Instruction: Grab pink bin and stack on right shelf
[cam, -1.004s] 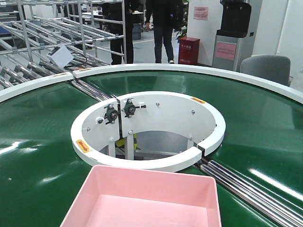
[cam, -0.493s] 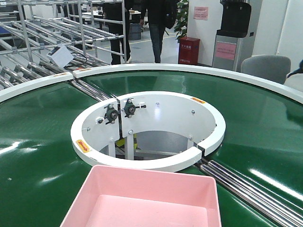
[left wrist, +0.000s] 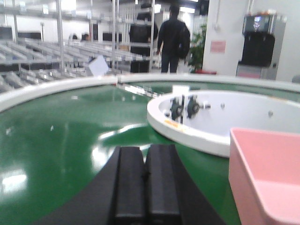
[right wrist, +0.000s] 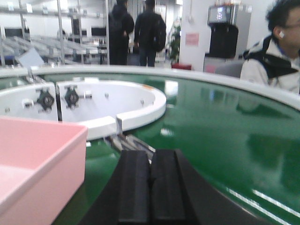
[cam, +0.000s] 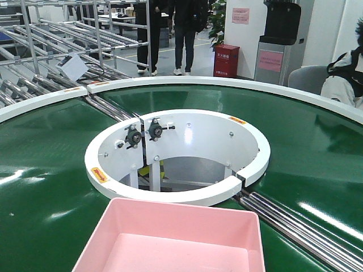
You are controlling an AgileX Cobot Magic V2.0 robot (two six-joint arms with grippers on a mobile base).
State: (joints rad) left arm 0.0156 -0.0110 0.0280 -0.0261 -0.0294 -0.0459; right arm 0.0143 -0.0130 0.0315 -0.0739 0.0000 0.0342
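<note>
so, everything here keys off the white ring point(cam: 170, 194) in the middle of the green worktop point(cam: 45, 170). the pink bin point(cam: 170, 238) sits on the near side of that ring. its far rim is right up by the ring's front edge, though i can't tell if they actually touch. its long axis runs left to right, across the ring's front, and it's empty.

the bit that matters for the grab: the bin is between the two arms. from the left claw point(left wrist: 145, 178) the bin's wall is off to the right. from the right claw point(right wrist: 150, 183) it's off to the left. both claws are also on the near side of the ring, level with the bin's short ends. neither looks clearly nearer, so i'd guess it's a two-arm pinch on the short ends. both claws have their black fingers pressed flat together with nothing between them, so they'd need to spread first.

the right shelf isn't in any view, so no idea yet how far the carry is.

compared with a second ago, the bin hasn't budged relative to the ring. both claws have risen a little and turned, and there's a change behind the ring: a person in a white jacket point(cam: 346, 73) has come in past its far right side, and the two people point(cam: 184, 34) way beyond its far side have shuffled along.
</note>
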